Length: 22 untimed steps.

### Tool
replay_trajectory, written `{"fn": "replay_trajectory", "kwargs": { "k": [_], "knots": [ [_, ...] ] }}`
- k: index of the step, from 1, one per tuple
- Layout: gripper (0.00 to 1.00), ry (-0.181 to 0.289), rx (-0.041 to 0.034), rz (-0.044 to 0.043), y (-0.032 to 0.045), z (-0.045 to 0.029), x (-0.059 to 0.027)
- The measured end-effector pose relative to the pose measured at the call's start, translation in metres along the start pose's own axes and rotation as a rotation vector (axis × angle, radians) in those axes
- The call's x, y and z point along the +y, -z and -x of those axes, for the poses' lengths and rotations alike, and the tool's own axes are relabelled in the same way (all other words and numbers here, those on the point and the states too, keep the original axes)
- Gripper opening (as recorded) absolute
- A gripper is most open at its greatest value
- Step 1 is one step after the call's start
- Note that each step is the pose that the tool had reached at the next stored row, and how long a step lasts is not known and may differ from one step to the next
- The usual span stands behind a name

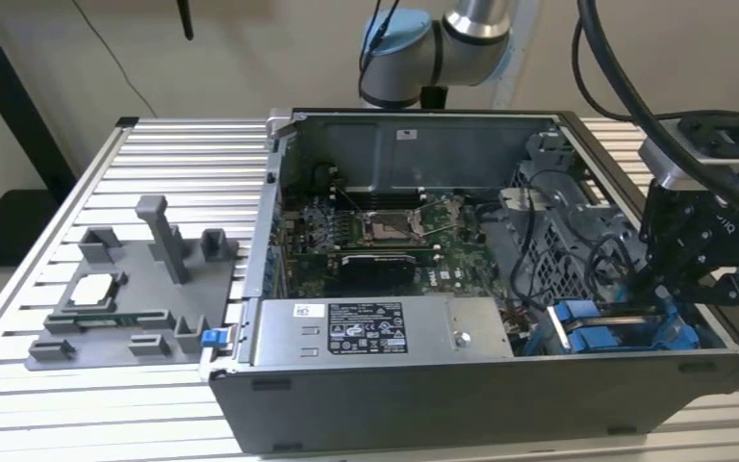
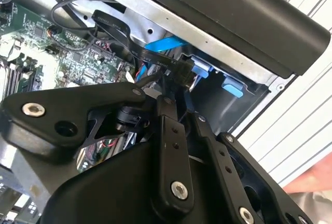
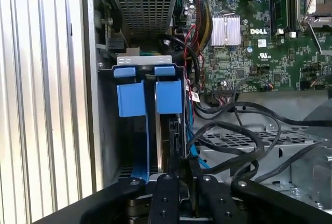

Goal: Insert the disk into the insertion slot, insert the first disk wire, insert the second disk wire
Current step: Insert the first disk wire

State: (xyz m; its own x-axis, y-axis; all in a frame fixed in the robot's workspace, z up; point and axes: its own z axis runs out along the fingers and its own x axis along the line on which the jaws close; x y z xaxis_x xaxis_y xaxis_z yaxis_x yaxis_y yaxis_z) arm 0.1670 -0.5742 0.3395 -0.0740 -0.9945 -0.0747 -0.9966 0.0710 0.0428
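We see the arm (image 1: 703,231) reaching down into the corner of the open case (image 1: 472,414) on the exterior view's right. The disk (image 3: 168,97) stands upright in the slot (image 3: 155,60), and its blue carrier is just beside a second blue carrier (image 3: 130,99). In the first wrist view the fingers (image 3: 167,198) are close to the disk. In the second wrist view they are clenched on the plug of a black wire (image 2: 116,27). The case stands on a slatted worktop (image 1: 177,154), beside a grey fixture (image 1: 139,298).
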Motion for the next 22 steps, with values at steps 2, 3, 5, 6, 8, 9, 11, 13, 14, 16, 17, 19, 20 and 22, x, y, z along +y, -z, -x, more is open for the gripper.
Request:
{"fn": "replay_trajectory", "kwargs": {
  "k": [2,3,5,6,8,9,11,13,14,16,17,19,20,22],
  "knots": [
    [0.0,0.0,-0.0002,-0.0038,-0.0007,0.0,0.0001],
    [0.0,0.0,-0.0002,-0.0046,-0.001,0.0,0.0004],
    [0.0,0.0,-0.0007,-0.0049,-0.0016,-0.0002,0.001],
    [0.0,0.0,-0.0009,-0.0051,-0.0019,-0.0002,0.0015],
    [0.0,0.0,-0.0006,-0.0058,-0.0022,-0.0001,0.0028],
    [0.0,0.0,-0.0003,-0.0065,-0.0031,-0.0002,0.0032],
    [0.0,0.0,0.002,-0.0076,-0.0061,-0.0004,0.0034],
    [0.0,0.0,0.0043,-0.008,-0.0094,-0.0005,0.0033],
    [0.0,0.0,0.0043,-0.008,-0.0104,-0.0005,0.0033],
    [0.0,0.0,0.003,-0.0076,-0.0111,-0.0006,0.0034],
    [1.0,0.0,0.002,-0.0077,-0.0105,-0.0005,0.0034],
    [1.0,-0.001,0.0021,-0.0078,-0.0044,-0.0001,0.0037],
    [1.0,-0.001,0.0035,-0.008,-0.0003,0.0002,0.0038],
    [1.0,-0.002,0.0032,-0.0079,0.007,0.0008,0.0042]
  ]
}}
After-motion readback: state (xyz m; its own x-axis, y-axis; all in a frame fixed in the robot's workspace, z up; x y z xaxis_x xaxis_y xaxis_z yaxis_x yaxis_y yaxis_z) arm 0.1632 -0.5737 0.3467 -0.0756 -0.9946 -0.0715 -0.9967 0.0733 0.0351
